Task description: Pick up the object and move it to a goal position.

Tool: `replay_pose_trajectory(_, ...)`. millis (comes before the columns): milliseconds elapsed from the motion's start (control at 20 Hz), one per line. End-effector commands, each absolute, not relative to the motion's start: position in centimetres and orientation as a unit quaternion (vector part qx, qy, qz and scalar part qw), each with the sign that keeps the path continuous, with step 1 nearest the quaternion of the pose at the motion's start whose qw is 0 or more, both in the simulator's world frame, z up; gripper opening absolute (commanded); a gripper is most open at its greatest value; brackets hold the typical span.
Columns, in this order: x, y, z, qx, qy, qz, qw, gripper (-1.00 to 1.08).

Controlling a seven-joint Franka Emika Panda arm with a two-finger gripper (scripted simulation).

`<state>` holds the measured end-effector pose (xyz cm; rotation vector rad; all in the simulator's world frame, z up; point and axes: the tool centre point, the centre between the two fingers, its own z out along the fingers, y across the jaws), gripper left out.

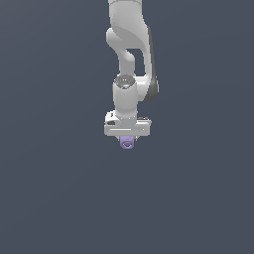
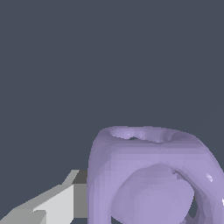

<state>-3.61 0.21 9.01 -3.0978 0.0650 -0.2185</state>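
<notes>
The object [image 1: 127, 143] is a small lavender lump with loop-like holes. It hangs just under the white bar of my gripper [image 1: 127, 138], which points straight down near the middle of the exterior view. In the wrist view the object [image 2: 148, 170] fills the near corner. One grey-white finger [image 2: 57, 203] presses its dark pad against the object's side. The other finger is hidden behind the object. The gripper is shut on the object. No goal marker shows in either view.
The white arm [image 1: 130, 44] reaches down from the top of the exterior view. Around it there is only a plain dark grey-blue surface [image 1: 49, 198], with no other objects or edges in sight.
</notes>
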Motion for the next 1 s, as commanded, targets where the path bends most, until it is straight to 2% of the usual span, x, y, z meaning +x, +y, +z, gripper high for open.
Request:
replay_pose_trajectory(0, -2.6, -0.7, 10.6, -0.995, 0.013, -0.091, 0.022, -1.0)
replay_pose_trajectory(950, 2.7, -6.8, 21.7, -0.971, -0.041, -0.229, 0.06, -1.0)
